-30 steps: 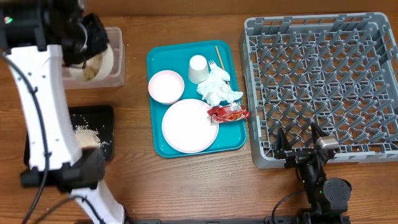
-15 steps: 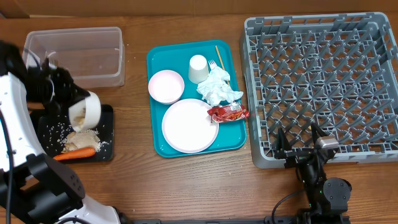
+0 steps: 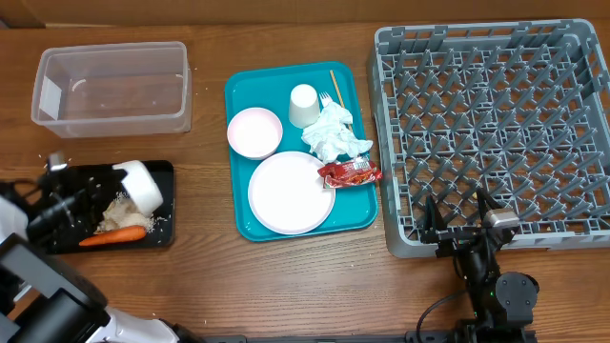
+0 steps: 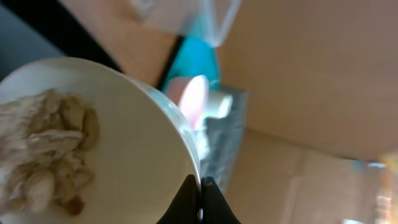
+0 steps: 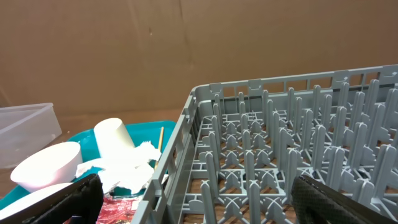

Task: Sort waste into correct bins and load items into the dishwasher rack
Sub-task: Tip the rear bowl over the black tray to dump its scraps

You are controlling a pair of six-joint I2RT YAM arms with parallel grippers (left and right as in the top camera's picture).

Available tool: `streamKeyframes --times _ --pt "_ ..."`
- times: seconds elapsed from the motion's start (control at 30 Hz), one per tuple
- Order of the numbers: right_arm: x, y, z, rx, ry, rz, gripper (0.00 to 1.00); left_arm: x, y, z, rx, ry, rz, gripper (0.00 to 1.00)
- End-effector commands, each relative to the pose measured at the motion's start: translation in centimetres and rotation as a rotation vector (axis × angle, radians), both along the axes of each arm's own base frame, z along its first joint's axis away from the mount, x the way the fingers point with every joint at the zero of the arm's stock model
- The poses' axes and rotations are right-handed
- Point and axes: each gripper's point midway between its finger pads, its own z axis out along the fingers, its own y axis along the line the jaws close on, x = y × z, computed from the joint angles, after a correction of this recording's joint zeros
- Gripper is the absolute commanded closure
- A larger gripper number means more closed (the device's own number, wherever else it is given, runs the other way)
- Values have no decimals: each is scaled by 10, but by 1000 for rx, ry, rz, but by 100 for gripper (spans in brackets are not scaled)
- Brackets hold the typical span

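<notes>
Overhead: small white bowl (image 3: 141,184) lies tipped over the shallow black rectangular tray (image 3: 164,238), well left of the teal plastic serving tray (image 3: 238,95). Orange carrot (image 3: 112,236) + beige scraps (image 3: 119,214) are in the black one. Big grey plastic grid rack (image 3: 496,124) sits just right of the teal tray.

Left wrist cam: left gripper (image 4: 200,198) is pinched on the bowl's rim, w/ scraps inside.

Right wrist cam: right gripper (image 5: 196,186) is spread wide, holding nothing, rack in front.
</notes>
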Motion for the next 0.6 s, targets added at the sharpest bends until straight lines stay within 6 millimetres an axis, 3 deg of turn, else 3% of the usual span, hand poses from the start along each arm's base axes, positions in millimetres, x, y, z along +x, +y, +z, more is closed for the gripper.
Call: streamKeyframes --times 0.0,0.1,0.2,0.27,0.37,0.57 --pt "0 -1 -2 4 -1 -6 0 -6 15 42 -87 -297 90 96" --pt "0 -1 -2 4 -2 -6 0 -11 29 35 -60 -311 125 96" --pt "0 -1 -2 4 -2 -6 0 -13 26 43 -123 -357 144 96" --pt "0 -1 -2 4 -2 -6 0 -10 31 41 -56 -399 129 96" --pt "0 -1 -2 5 -1 -6 0 -10 31 42 -136 -349 146 96" --pt "0 -1 -2 5 -1 -6 0 -10 32 41 -103 -369 139 96"
